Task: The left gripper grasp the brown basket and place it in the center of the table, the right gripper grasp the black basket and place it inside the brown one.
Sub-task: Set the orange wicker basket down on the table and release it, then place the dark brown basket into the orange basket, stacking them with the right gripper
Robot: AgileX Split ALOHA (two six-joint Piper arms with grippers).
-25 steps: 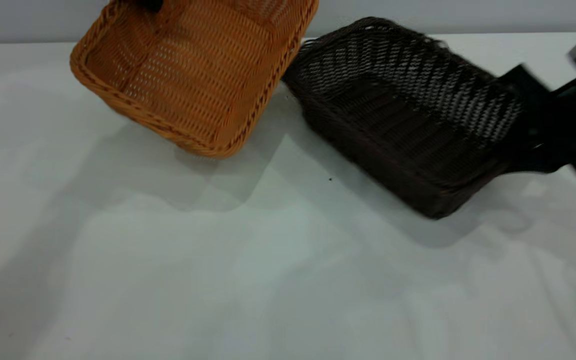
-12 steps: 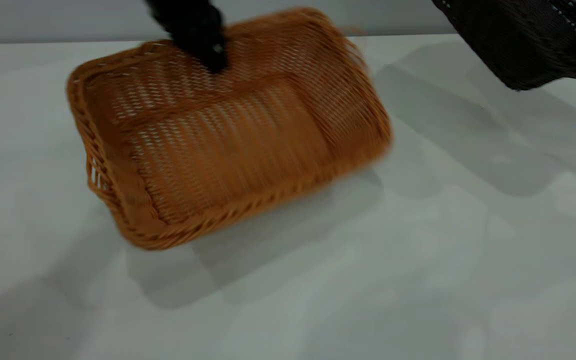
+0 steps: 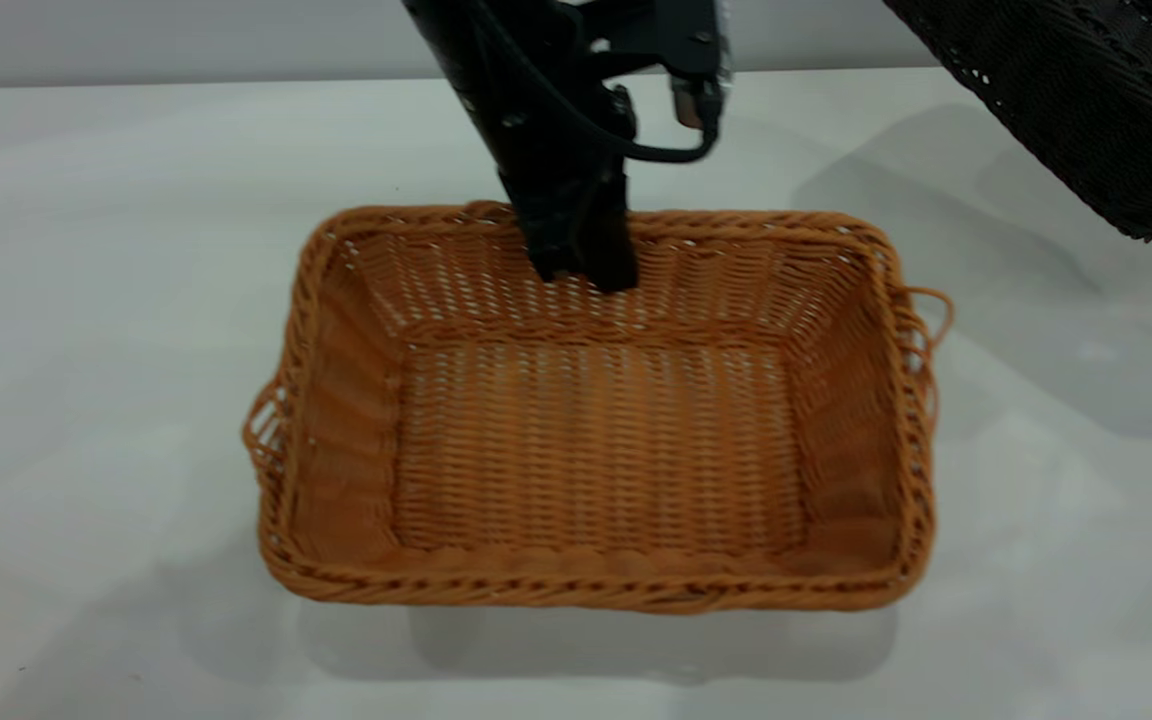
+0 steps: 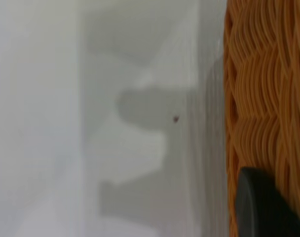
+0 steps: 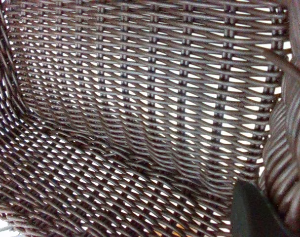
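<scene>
Left gripper [image 3: 576,265]: black, reaching down from the far side, fingers pinched on the middle of the far rim of the brown basket [image 3: 596,450]. In the left wrist view one dark finger [image 4: 263,207] lay against the orange weave [image 4: 268,98].

Brown basket: upright, not yet set down flat on the table [image 3: 86,300], near its centre, loop handles at both short ends, interior empty.

Black basket [image 3: 1086,100]: at upper right, lifted clear of the table and tilted, well apart from the brown basket.

Right gripper: visible only in its wrist view, one dark finger [image 5: 256,212] beside the braided rim; it held the black basket [image 5: 140,123].
</scene>
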